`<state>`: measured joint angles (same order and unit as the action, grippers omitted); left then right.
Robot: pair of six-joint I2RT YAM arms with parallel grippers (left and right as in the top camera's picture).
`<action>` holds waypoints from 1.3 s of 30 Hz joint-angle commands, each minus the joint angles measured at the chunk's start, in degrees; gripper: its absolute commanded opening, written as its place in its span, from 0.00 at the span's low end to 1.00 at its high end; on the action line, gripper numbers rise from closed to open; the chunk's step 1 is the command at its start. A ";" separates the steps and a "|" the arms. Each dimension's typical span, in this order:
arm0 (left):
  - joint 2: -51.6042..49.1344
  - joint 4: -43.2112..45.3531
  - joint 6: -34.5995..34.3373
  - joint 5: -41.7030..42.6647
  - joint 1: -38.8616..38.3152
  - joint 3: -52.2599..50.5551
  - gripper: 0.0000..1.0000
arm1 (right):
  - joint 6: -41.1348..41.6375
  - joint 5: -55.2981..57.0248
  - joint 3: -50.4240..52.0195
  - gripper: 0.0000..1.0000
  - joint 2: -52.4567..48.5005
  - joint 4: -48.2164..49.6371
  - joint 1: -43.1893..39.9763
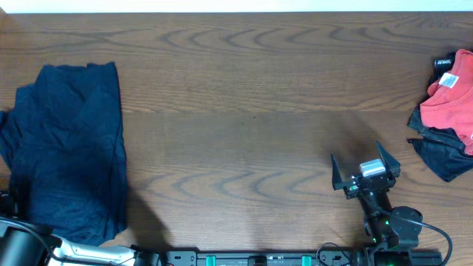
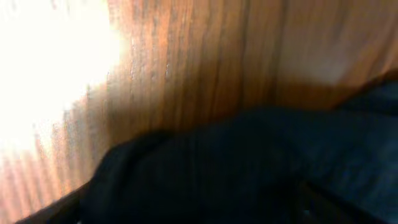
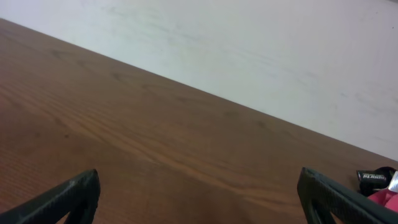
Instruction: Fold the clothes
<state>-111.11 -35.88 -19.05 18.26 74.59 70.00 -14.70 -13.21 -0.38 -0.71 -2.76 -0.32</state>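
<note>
Folded into a rough rectangle at the left end of the table [image 1: 251,111]: the navy garment [image 1: 70,148], wrinkled, its far edge well short of the table's far edge. Left side bulging out to the edge of the overhead view, near end running down to the left arm [image 1: 29,247] in the near-left corner. Through the left wrist camera only a blur — dark cloth filling the lower part, wood above, a glare of light at upper left. The left gripper's jaws stand wide open, just starting to close; cannot tell whether they touch the cloth. From the garment's straight right edge across to the right gripper [image 1: 356,157], bare wood grain all the way, broad and open. Right gripper close to the near edge on the right side, jaws spread wide and holding nothing, fingers pointing away over the table. From its own wrist camera, two dark fingertips far apart at the bottom corners, plain wood between them. Beyond the far edge, a pale wall [image 1: 236,6]. At the right edge, well apart from that gripper — a red garment [image 1: 452,92] heaped against and partly over a dark garment [image 1: 443,155], with a black tag [image 1: 446,62] bearing white lettering at the top of the heap, all partly cut off by the frame.
</note>
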 commanded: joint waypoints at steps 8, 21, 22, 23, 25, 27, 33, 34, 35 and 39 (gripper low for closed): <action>-2.25 0.26 -1.36 2.36 -0.04 -0.66 0.06 | 0.52 0.33 0.07 0.99 0.07 -0.24 -0.37; 6.40 0.52 -5.01 3.85 -1.68 -0.66 0.06 | 0.52 0.33 0.07 0.99 0.07 -0.24 -0.37; 8.17 0.50 -5.92 3.85 -2.19 -0.66 0.06 | 0.52 0.33 0.07 0.99 0.07 -0.24 -0.37; 9.86 0.50 -6.78 3.85 -2.71 -0.66 0.06 | 0.52 0.33 0.07 0.99 0.07 -0.24 -0.37; 13.70 0.63 -8.22 3.85 -4.24 -0.66 0.06 | 0.52 0.33 0.07 0.99 0.07 -0.24 -0.37; 17.09 0.61 -9.14 3.85 -6.08 -0.66 0.06 | 0.52 0.33 0.07 0.99 0.07 -0.24 -0.37; 25.64 -1.44 -9.57 4.33 -15.21 -0.66 0.06 | 0.52 0.33 0.07 0.99 0.07 -0.24 -0.37; 26.69 -2.12 -9.55 4.79 -17.31 -0.66 0.06 | 0.52 0.33 0.07 0.99 0.07 -0.24 -0.37; 27.45 -2.71 -9.55 5.22 -19.30 -0.66 0.06 | 0.52 0.33 0.07 0.99 0.07 -0.24 -0.37; 29.22 -4.17 -9.51 7.08 -28.39 -0.66 0.06 | 0.52 0.33 0.07 0.99 0.07 -0.26 -0.37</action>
<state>-83.13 -39.42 -28.16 22.96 51.37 69.65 -14.70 -13.21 -0.38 -0.71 -2.76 -0.32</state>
